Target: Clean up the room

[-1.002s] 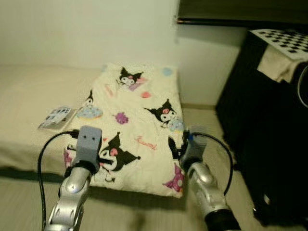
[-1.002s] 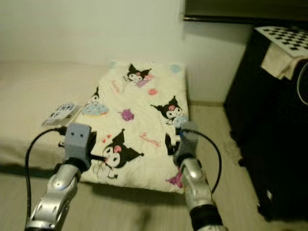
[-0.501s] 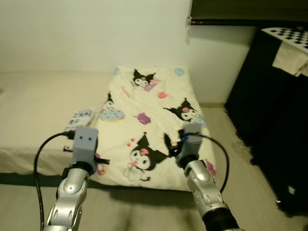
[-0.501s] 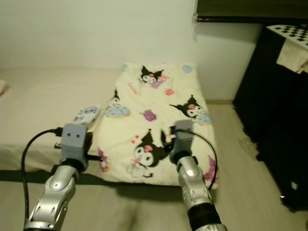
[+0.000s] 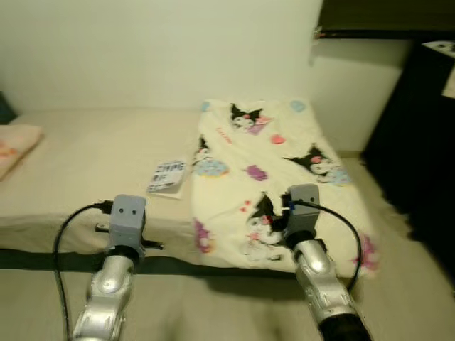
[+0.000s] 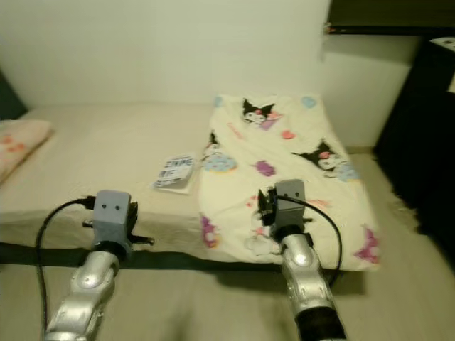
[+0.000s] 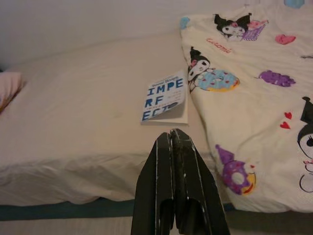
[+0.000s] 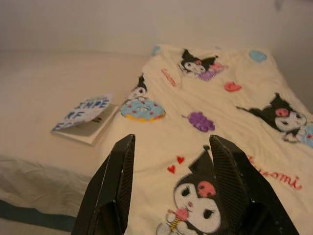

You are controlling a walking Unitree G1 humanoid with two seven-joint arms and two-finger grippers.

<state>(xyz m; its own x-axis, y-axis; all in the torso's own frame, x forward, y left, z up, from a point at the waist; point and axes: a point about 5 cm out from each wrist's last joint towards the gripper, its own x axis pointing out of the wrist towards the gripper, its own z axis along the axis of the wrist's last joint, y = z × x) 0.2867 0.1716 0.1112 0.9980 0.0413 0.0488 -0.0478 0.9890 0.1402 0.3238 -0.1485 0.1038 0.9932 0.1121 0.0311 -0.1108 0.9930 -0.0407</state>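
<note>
The bed (image 5: 78, 163) runs across the middle of the head views, with a cream cartoon-print blanket (image 5: 277, 163) spread over its right part and hanging over the front edge. A pink-patterned pillow (image 5: 15, 145) sits at the far left edge of the frame. Between them, just left of centre, a thin booklet (image 5: 168, 176) with blue lettering lies flat on the bare sheet, its right edge just beside the blanket's border, its long axis running away from the robot toward the wall.

The left end effector (image 7: 173, 161) is clenched, fingers pressed together, hovering before the bed's front edge; the booklet lies ahead of it and slightly right, so this arm looks nearer. The right end effector (image 8: 171, 161) is released, fingers spread wide, poised over the blanket's print, with the booklet off toward its left. Either item could be the next pick
</note>
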